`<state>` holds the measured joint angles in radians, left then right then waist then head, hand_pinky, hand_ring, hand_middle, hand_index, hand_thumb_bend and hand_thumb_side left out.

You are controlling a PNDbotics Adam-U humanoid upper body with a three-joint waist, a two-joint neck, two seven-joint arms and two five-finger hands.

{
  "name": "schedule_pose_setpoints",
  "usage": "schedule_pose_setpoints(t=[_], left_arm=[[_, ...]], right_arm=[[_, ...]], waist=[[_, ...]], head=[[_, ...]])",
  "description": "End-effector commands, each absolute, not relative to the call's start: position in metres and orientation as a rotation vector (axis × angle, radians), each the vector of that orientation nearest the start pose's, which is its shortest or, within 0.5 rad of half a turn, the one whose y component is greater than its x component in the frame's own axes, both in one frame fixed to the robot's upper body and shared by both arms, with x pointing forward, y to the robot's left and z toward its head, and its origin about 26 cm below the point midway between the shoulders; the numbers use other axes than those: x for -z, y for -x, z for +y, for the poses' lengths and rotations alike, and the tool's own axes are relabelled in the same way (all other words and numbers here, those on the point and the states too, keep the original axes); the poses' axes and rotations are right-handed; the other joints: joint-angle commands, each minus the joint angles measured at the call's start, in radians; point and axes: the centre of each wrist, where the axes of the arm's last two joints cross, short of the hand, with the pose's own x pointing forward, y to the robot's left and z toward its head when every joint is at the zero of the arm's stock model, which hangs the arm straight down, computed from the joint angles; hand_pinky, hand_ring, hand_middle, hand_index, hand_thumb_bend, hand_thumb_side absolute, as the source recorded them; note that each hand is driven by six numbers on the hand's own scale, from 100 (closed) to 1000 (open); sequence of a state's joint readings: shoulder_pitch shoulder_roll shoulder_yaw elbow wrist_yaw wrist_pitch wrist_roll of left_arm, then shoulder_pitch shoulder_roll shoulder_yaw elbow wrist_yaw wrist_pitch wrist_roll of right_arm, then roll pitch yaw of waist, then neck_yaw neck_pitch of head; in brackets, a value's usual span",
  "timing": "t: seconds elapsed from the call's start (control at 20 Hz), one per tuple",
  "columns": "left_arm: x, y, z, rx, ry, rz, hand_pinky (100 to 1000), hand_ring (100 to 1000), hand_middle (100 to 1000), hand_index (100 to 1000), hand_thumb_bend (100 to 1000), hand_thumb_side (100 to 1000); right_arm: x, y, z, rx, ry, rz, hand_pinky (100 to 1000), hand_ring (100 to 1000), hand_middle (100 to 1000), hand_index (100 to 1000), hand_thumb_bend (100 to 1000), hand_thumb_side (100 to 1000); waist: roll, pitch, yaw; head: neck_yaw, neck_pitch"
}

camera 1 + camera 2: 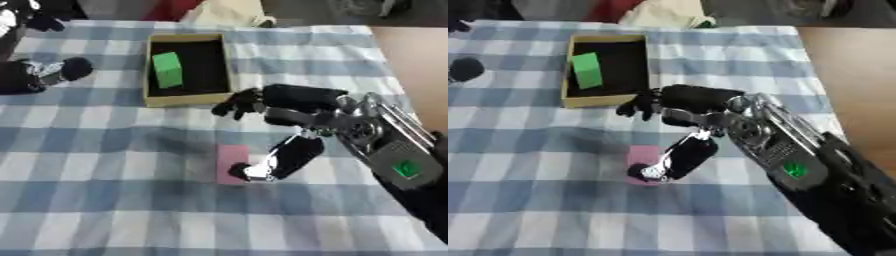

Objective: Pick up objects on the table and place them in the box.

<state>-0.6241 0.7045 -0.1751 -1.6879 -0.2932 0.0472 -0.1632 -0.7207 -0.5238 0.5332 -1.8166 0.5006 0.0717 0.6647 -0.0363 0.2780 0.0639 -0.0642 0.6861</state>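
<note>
Nearest the camera, the robot's right forearm [798, 165] is running in from the lower right, silver casing with a green mark on it, and ending in the right hand [284, 102] over the checked tablecloth [105, 165]. That hand is spreading wide: its fingers [241, 105] are reaching toward the near wall of the box, curled slightly but closing on nothing, while the thumb [284, 160] is pointing down, its tip hanging above the pink block [229, 159]. By my reading the hand is hovering above the block so that thumb and fingers can close on it from opposite sides; no grasp is made yet, and the block is lying flat on the cloth, just below the box.

Further back, the cardboard box [150, 75] is standing open with a green block [167, 70] already inside, against its left wall. Placing the box near the block keeps the carry short.

On coverage: the left eye view is showing the left hand [39, 74] near the left edge, dark, beside the box, and I cannot tell how its fingers are set. The right eye view is catching only a dark rounded part of it at the edge, but is showing more of the right arm and the bare wooden surface [855, 65] beyond the cloth.
</note>
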Motion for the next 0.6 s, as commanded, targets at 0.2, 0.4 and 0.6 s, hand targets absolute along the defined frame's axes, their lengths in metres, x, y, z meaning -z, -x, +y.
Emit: schedule_pose_setpoints(t=[0.2,0.4,0.6], left_arm=[[-0.268,-0.362,0.288,1.118,-0.708,-1.977,808,744,729,884,836,801],[-0.266,-0.363,0.288,1.129,-0.698,-1.969,807,744,729,884,834,801],[-0.265,-0.363,0.287,1.14,-0.688,-1.963,806,743,728,884,832,801]], right_arm=[[-0.228,-0.336,-0.149,-1.946,0.349,-1.614,831,817,865,965,362,567],[-0.221,-0.34,-0.148,-1.959,0.345,-1.577,831,818,865,962,359,568],[-0.214,-0.345,-0.149,-1.958,0.346,-1.556,830,815,861,951,351,565]], waist=[[0.003,-0.021,0.002],[0.003,-0.02,0.003],[0.003,-0.019,0.004]], head=[[-0.001,0.009],[-0.001,0.009],[-0.001,0.009]])
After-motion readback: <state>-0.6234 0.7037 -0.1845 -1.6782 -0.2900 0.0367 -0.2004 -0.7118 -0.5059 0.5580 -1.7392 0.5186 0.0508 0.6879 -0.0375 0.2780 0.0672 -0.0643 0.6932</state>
